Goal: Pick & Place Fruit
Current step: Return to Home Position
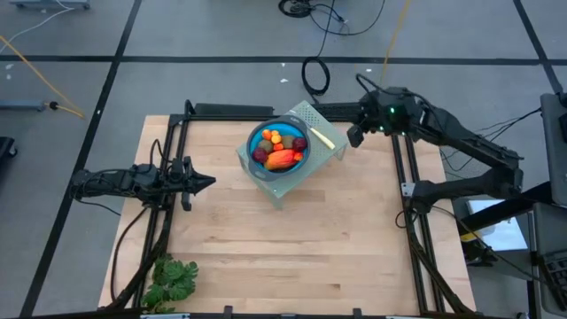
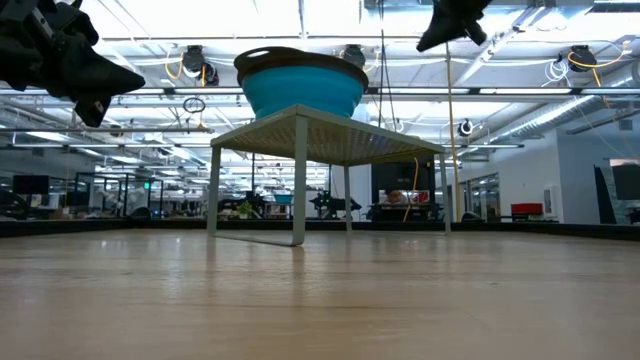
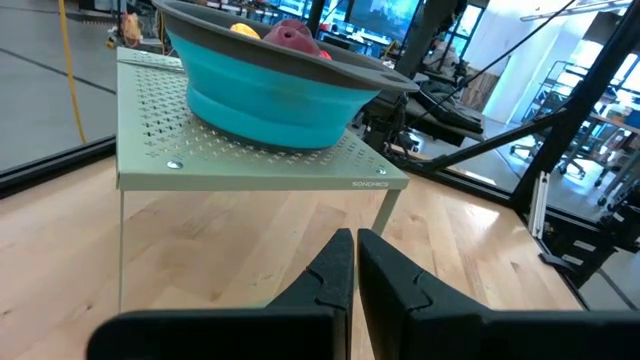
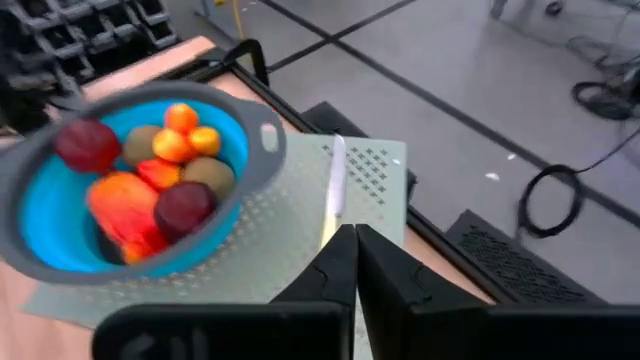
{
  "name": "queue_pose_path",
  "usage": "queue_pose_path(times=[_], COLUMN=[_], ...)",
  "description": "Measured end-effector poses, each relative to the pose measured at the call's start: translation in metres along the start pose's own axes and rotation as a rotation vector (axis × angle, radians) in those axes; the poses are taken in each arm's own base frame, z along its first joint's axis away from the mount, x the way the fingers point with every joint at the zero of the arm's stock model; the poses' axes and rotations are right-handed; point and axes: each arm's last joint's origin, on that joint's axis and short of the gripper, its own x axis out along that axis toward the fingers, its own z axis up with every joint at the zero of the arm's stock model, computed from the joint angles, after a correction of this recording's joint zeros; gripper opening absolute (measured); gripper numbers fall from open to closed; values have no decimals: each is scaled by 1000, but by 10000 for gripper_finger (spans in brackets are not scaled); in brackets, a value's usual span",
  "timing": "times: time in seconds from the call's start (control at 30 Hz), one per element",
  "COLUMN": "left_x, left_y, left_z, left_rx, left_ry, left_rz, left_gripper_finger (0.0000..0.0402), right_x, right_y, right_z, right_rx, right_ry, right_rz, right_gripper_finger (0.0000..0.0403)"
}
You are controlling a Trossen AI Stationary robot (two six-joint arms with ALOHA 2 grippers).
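My left gripper point(image 1: 205, 182), fingers closed and empty, at left; my right gripper point(image 1: 353, 136), also closed, just right of the shelf point(image 1: 306, 113); fruit point(image 1: 281, 152) in bowl point(image 1: 252, 142)

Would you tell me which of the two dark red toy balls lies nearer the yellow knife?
The dark red ball towards the slim yellow knife; the other dark red ball sits at the blue strainer bowl's far rim.

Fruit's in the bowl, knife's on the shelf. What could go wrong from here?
The right gripper hangs close to the shelf corner beside the knife; a low swing could clip either. A jolt might roll the heaped fruit out of the bowl. The left gripper waits well clear.
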Motion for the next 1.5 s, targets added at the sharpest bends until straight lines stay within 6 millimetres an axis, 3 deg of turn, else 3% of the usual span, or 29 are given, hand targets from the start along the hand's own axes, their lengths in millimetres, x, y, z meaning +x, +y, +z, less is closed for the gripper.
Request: queue_pose_path(times=[0.13,0.6,0.9,1.5], left_x=[0,0,0,0], left_y=[0,0,0,0], left_z=[0,0,0,0], left_rx=[1,2,2,64], left_ry=[1,1,0,0], left_rz=[0,0,0,1], left_gripper_finger=[17,17,17,17], right_x=[-1,-22,-35,-34], right_y=[1,-5,-3,-12], right_z=[-22,-91,-119,-171], right_rx=[-24,-94,-168,-260], right_ry=[-35,-152,-171,-184], right_rz=[-34,85,207,218], right_gripper_finger=[1,0,0,0])
